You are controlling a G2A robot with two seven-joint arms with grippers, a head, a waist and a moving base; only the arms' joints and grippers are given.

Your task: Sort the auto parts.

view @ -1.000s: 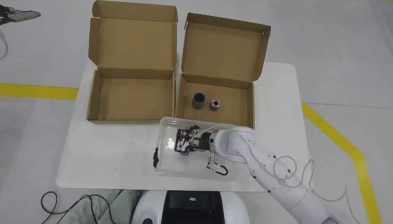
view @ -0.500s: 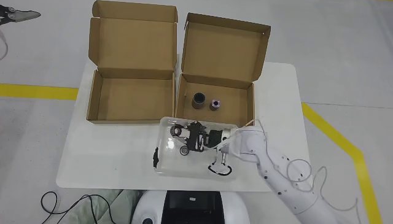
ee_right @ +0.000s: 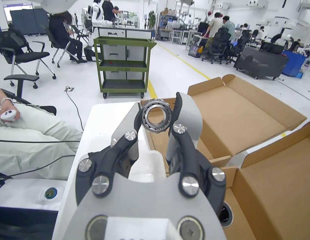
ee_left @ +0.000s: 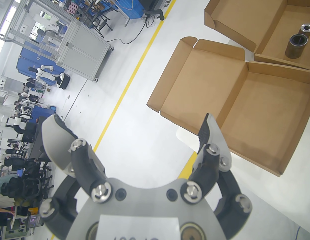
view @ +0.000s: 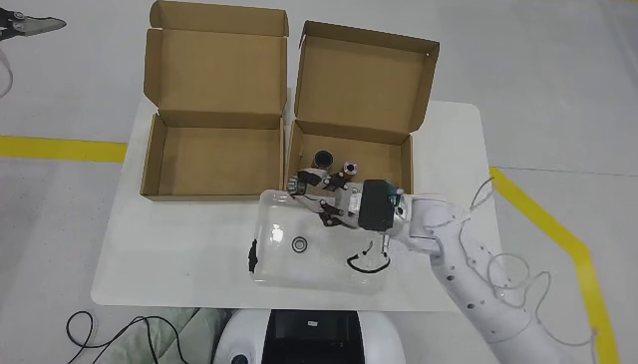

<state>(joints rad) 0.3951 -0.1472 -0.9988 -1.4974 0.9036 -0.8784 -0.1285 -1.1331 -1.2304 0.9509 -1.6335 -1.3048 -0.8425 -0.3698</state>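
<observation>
We hold the roller bearing [ee_right: 156, 119] clamped in our right gripper [ee_right: 156, 123] jaws, bore level, over the near corner of the cardboard box [view: 384, 175] holding two sleeves. Our left gripper [ee_left: 131, 126] jaws are spread, empty.

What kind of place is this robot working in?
Probably a robotics lab or workshop in a big industrial hall: yellow painted floor lines, a green metal trolley cart, and another white robot standing across the open floor.

Label [ee_left: 138, 227] on left gripper [ee_left: 131, 123] cut off, unreadable.
</observation>
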